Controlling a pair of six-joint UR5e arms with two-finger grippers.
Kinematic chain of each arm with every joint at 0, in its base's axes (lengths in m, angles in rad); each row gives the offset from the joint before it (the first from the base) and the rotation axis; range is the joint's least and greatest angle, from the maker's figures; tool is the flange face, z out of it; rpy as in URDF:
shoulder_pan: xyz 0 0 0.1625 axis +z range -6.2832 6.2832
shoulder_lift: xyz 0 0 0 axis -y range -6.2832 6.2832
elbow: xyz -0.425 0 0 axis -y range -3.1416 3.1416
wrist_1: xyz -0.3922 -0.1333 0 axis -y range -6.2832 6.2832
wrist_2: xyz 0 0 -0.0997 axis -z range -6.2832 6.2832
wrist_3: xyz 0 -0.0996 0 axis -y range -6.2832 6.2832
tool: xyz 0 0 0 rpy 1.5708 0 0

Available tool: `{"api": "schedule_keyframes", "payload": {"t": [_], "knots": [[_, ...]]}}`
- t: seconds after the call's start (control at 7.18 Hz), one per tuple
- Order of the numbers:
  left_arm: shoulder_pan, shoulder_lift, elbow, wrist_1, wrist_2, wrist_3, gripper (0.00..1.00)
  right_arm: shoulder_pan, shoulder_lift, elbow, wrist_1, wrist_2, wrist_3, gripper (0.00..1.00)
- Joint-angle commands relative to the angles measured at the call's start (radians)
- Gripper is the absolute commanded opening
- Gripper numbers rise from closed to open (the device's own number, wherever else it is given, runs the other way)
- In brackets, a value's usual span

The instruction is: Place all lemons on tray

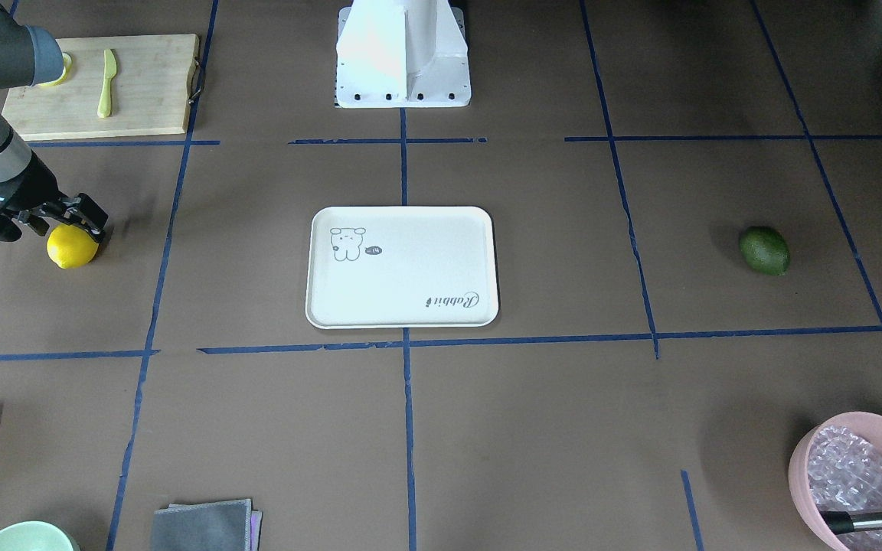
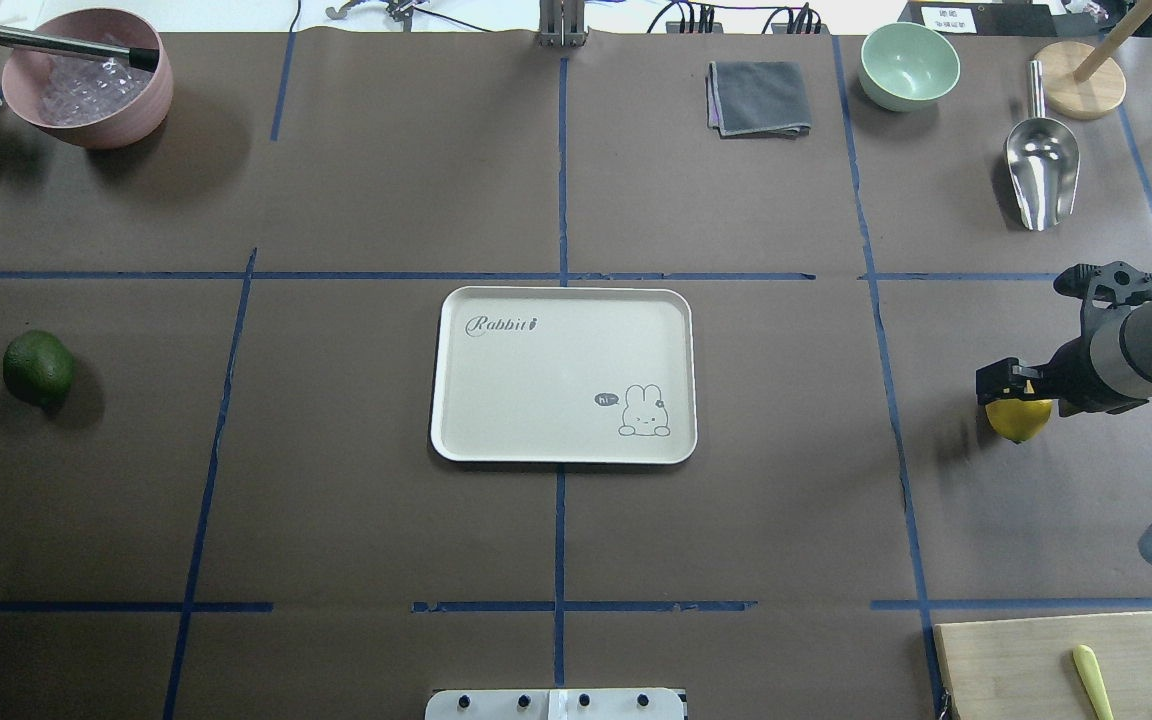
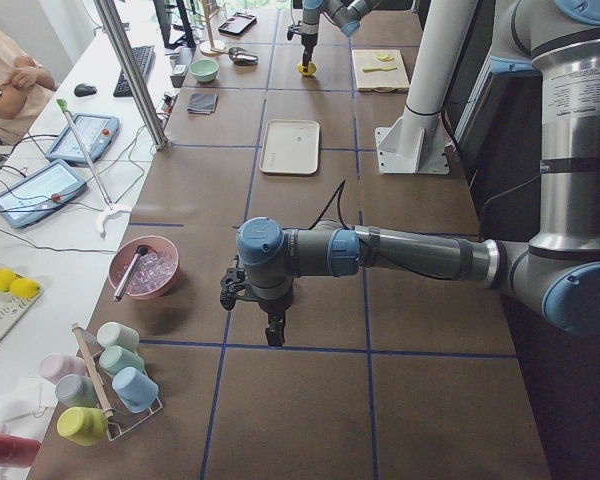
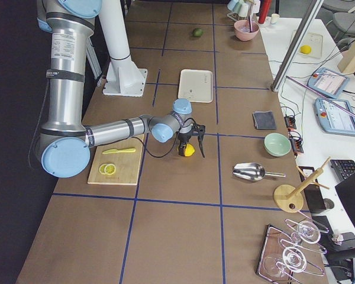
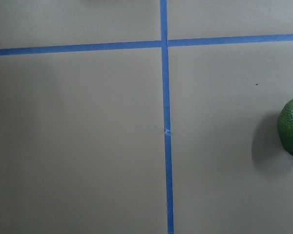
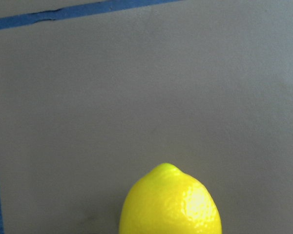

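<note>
The bright yellow lemon (image 1: 71, 246) lies on the brown table at the robot's right end; it also shows in the overhead view (image 2: 1019, 419) and low in the right wrist view (image 6: 170, 202). My right gripper (image 1: 73, 226) is open and hangs right over it, fingers down on either side (image 4: 190, 148). The dark green lemon (image 2: 38, 368) lies alone at the table's left end and at the edge of the left wrist view (image 5: 292, 129). The cream tray (image 2: 496, 400) sits empty in the middle. My left gripper (image 3: 271, 328) shows only in the left side view; I cannot tell whether it is open or closed.
A wooden cutting board (image 1: 150, 84) with a yellow knife (image 1: 107, 83) and lemon slices lies by the right arm. A pink bowl (image 2: 86, 125), grey cloth (image 2: 758, 97), green bowl (image 2: 909, 66) and metal scoop (image 2: 1040, 165) line the far edge.
</note>
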Motion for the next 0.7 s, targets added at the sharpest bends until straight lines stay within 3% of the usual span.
{"api": "schedule_keyframes", "payload": {"t": [0.0,0.14,0.28,0.42,0.56], "knots": [[0.001,0.0,-0.001,0.0,0.001,0.001,1.0,-0.009,0.008,-0.019,0.0,-0.003,0.001,0.96],[-0.001,0.002,-0.001,0.0,0.001,0.001,1.0,-0.012,0.018,-0.02,-0.001,-0.004,0.003,0.88],[-0.001,0.002,-0.001,0.0,0.001,0.001,1.0,-0.012,0.022,-0.022,-0.001,-0.004,0.007,0.51],[-0.001,0.002,0.0,0.0,0.001,0.001,1.0,-0.011,0.02,-0.016,0.0,0.0,0.004,0.06],[-0.001,0.002,0.0,0.0,0.001,0.002,1.0,-0.011,0.025,0.022,-0.001,0.015,0.0,0.0]]}}
